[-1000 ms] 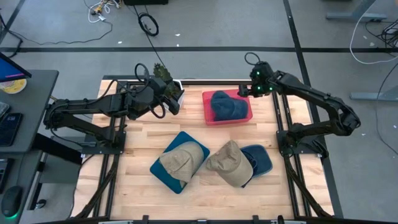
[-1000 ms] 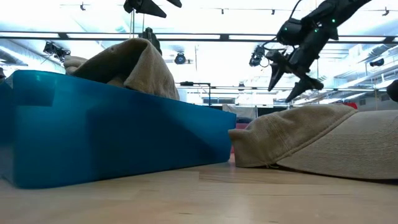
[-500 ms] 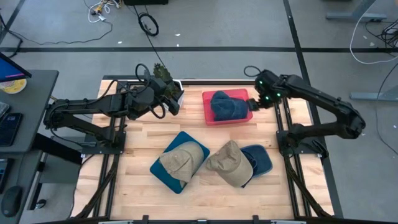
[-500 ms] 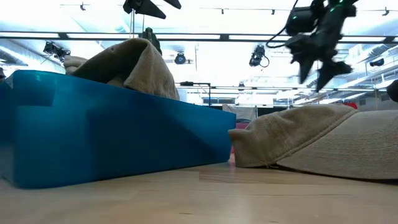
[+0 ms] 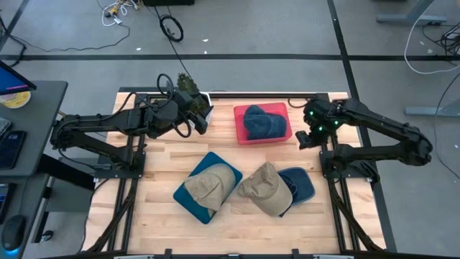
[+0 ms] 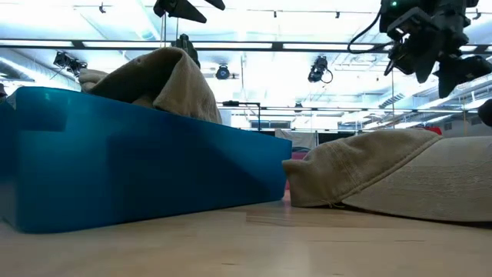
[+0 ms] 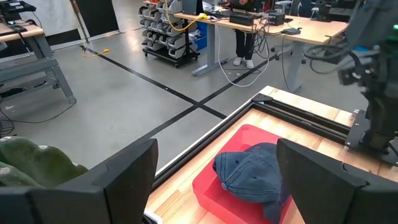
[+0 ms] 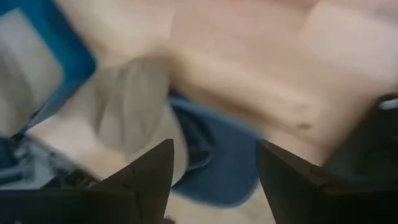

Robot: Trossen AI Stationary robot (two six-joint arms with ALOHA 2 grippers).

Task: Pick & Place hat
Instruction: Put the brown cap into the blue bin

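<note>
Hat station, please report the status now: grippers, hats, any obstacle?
Right gripper open, empty, beside red tray. Left gripper open, parked. Blue hat in red tray. No obstacle seen.

Grey workshop floor, bright ceiling lights, cables everywhere.
Grey concrete floor (image 5: 244, 32) runs around the wooden table (image 5: 165, 155), crossed by dark tape lines (image 5: 340, 36). A black cable coil (image 5: 171, 28) lies on it, a tangle of white wires (image 5: 117, 10) beyond. A grey desk (image 5: 25, 129) sits just beside the table. In the left wrist view, a wheeled rack (image 7: 166, 28) and a long workbench (image 7: 261, 18) stand well behind. Low down, ceiling light strips (image 6: 254, 46) glow overhead.
</note>
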